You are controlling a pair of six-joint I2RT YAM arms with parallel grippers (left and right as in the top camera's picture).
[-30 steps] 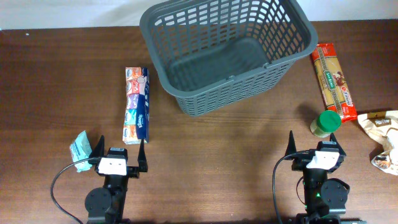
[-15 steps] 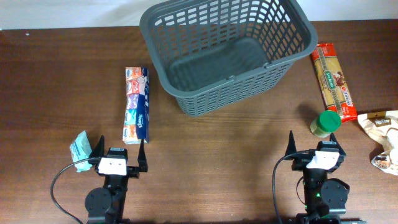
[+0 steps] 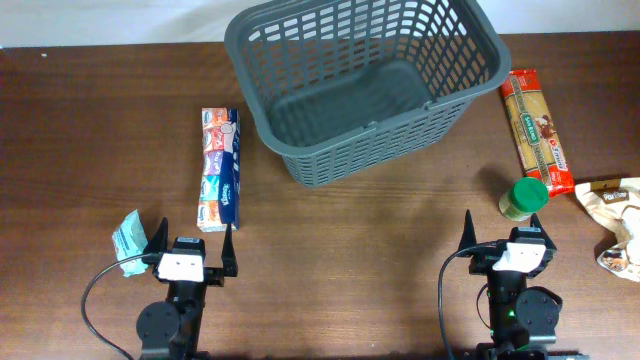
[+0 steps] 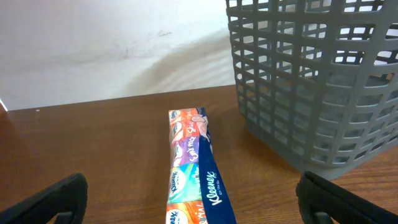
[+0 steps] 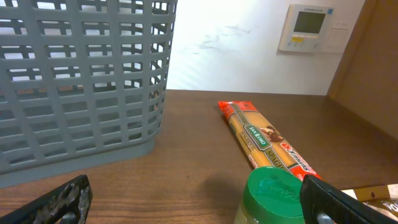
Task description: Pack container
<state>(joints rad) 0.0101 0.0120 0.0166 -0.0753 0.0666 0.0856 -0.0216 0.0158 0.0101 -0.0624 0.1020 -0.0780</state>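
The large dark grey slotted basket (image 3: 362, 82) stands empty at the back middle of the table; it also shows in the left wrist view (image 4: 317, 81) and the right wrist view (image 5: 74, 81). My left gripper (image 3: 193, 243) is open and empty near the front left, just in front of a long Kleenex tissue pack (image 3: 220, 168) (image 4: 196, 168). My right gripper (image 3: 501, 233) is open and empty near the front right. A green-lidded jar (image 3: 522, 197) (image 5: 273, 196) stands just ahead of its right finger.
A long spaghetti packet (image 3: 536, 130) (image 5: 264, 143) lies right of the basket. A crumpled beige bag (image 3: 618, 215) sits at the right edge. A small teal packet (image 3: 128, 240) lies left of my left gripper. A wall is behind the table.
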